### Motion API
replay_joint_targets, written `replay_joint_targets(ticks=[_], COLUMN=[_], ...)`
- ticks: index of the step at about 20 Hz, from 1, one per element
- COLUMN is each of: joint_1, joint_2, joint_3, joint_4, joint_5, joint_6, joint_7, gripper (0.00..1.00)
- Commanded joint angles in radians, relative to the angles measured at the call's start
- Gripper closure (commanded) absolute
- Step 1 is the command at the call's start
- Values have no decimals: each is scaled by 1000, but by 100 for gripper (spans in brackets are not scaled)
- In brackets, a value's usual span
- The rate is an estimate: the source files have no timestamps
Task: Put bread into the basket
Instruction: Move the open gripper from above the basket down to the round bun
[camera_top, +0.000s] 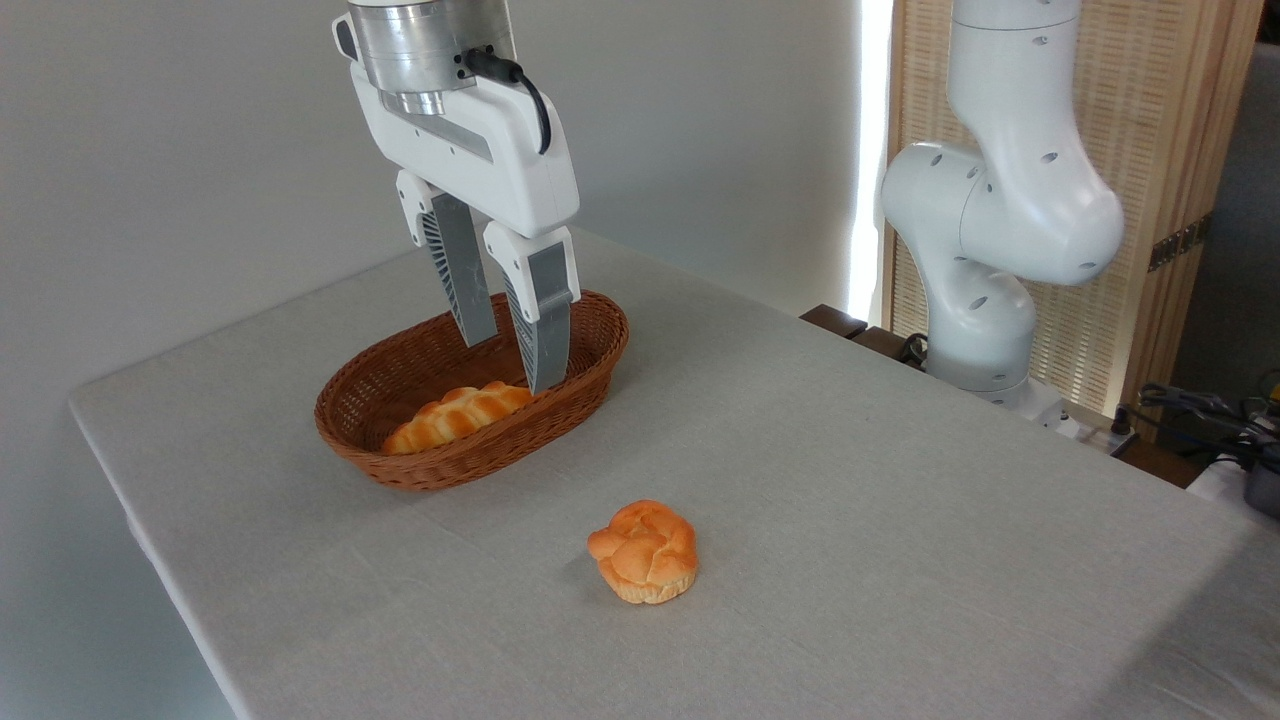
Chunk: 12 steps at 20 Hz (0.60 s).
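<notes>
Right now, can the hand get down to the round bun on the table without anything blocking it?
Probably yes. The bun lies alone on bare table, in front of the basket, with nothing over or beside it. The hand hangs open above the basket, so it must first move clear of the rim.

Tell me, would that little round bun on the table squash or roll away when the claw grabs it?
The bun looks puffy with a glossy knotted top, so it is probably light and may slip or dent if squeezed hard. It sits on a flat paler base, so it likely won't roll. The gripper hangs open over the basket.
</notes>
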Motion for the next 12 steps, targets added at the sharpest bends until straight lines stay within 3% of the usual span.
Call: replay_joint_targets(ticks=[1,6,10,12], joint_1=[-6,-3,-3,-1], joint_2=[2,-16,-93,-157], joint_3=[3,6,-3,-6], joint_4=[17,-10,-157,-273], joint_5=[-4,-5,4,9], joint_6=[-27,-30,-2,80], joint_7=[10,12,30,55], gripper=[0,0,0,0])
